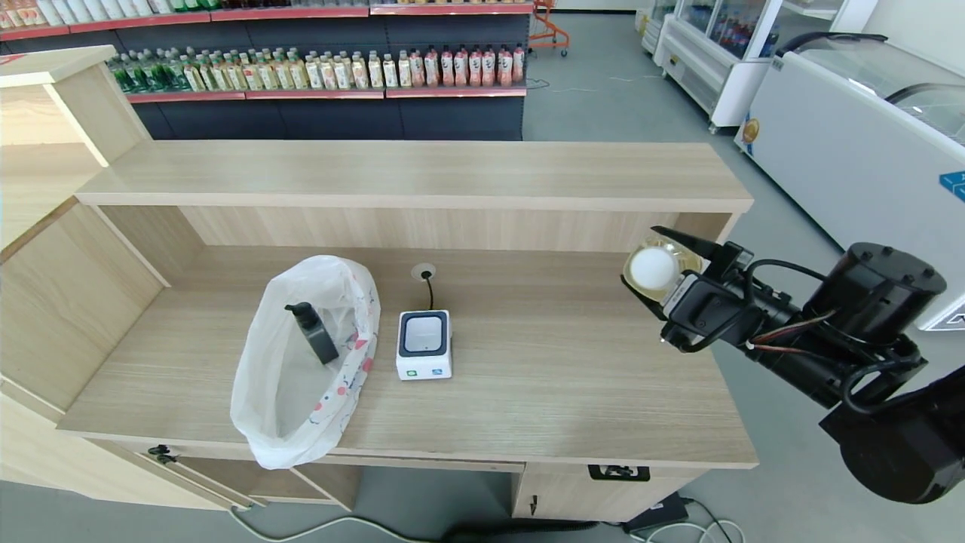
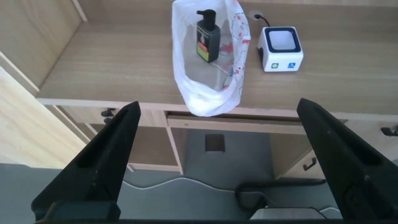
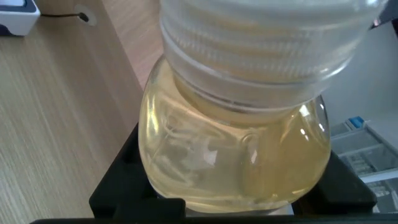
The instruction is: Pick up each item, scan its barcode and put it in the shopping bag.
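My right gripper (image 1: 654,265) is shut on a clear bottle of yellowish liquid with a white cap (image 1: 653,269), held in the air over the counter's right end. Up close the bottle (image 3: 236,149) sits between the black jaws, cap toward the camera. The white shopping bag (image 1: 305,354) lies open on the counter at the left, with a black pump bottle (image 1: 314,332) inside. The white barcode scanner (image 1: 424,344) stands just right of the bag. My left gripper (image 2: 217,162) is open, held above and in front of the counter edge, facing the bag (image 2: 208,56) and scanner (image 2: 281,48).
The wooden counter (image 1: 543,377) has a raised back ledge (image 1: 415,173) and a side wall at the left. The scanner's cable runs to a hole (image 1: 424,271) behind it. Shelves of drinks and freezers stand beyond.
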Robot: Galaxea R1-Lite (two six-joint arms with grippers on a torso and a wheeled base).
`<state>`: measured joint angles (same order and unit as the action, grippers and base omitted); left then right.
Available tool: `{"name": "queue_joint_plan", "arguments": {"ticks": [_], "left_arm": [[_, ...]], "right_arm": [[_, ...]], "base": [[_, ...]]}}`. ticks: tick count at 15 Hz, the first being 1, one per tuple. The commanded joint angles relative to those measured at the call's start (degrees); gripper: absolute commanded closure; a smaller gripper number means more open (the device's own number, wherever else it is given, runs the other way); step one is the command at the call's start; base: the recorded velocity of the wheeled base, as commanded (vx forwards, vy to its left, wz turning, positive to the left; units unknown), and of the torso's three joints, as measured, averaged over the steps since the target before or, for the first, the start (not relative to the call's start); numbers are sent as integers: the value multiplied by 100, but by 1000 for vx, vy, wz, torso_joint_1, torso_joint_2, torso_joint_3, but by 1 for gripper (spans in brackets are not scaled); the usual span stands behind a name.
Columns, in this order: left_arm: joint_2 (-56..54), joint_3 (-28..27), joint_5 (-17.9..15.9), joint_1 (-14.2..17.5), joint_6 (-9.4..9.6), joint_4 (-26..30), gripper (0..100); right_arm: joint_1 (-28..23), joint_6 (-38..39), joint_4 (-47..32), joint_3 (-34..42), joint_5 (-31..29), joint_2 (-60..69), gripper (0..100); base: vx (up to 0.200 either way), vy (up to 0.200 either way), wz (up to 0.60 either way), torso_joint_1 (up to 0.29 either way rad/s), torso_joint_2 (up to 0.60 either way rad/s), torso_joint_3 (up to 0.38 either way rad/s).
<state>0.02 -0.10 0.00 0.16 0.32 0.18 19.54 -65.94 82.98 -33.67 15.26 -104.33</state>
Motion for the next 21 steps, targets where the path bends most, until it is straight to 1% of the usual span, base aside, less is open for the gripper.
{"name": "queue_joint_plan", "arguments": {"ticks": [1, 2, 3, 5, 6, 7, 8, 11, 13, 17, 18, 20, 21], "left_arm": [[-2, 1, 0, 2, 3, -1, 0], [-2, 1, 0, 2, 3, -1, 0], [-2, 1, 0, 2, 3, -1, 0], [-2, 1, 0, 2, 3, -1, 0], [-2, 1, 0, 2, -5, -1, 0], [-2, 1, 0, 2, 3, -1, 0], [-2, 1, 0, 2, 3, -1, 0], [-2, 1, -9, 2, 3, -1, 0], [-2, 1, -9, 2, 3, -1, 0], [-2, 1, -9, 2, 12, -1, 0], [-2, 1, -9, 2, 21, -1, 0], [-2, 1, 0, 2, 30, -1, 0], [-2, 1, 0, 2, 30, -1, 0]], "right_arm": [[-3, 20, 8, -17, 12, -61, 100], [-21, 134, -1, -17, 29, -79, 100], [-29, 459, 43, -17, 38, -132, 100], [-73, 696, 25, -193, 109, -220, 100], [-135, 758, 25, -324, 258, -299, 100], [-249, 776, 8, -544, 592, -466, 100], [-346, 784, -10, -658, 733, -598, 100], [-460, 1074, 16, -834, 776, -967, 100], [-451, 1277, 16, -887, 996, -1116, 100], [-478, 1654, 60, -1256, 1453, -1582, 100], [-486, 1690, 104, -1291, 1585, -1687, 100], [-785, 1690, 561, -1476, 2051, -2250, 100], [-864, 1698, 702, -1502, 2183, -2434, 100]], "base": [[0, 200, 0, 7, 2, 2], [0, 200, 0, 2, 2, -7], [0, 200, 0, -2, -2, 12], [0, 200, 0, 2, 2, 0], [0, 200, 0, 2, 7, 2], [0, 200, 0, 2, 7, 2], [0, 200, 0, -2, 2, 2], [0, 200, 0, 1, 2, -1], [0, 200, 0, 5, 5, -2], [0, 200, 0, 2, 6, 2], [0, 0, 0, 0, 0, 0], [0, 0, 0, 0, 0, 0], [0, 0, 0, 0, 0, 0]]}}
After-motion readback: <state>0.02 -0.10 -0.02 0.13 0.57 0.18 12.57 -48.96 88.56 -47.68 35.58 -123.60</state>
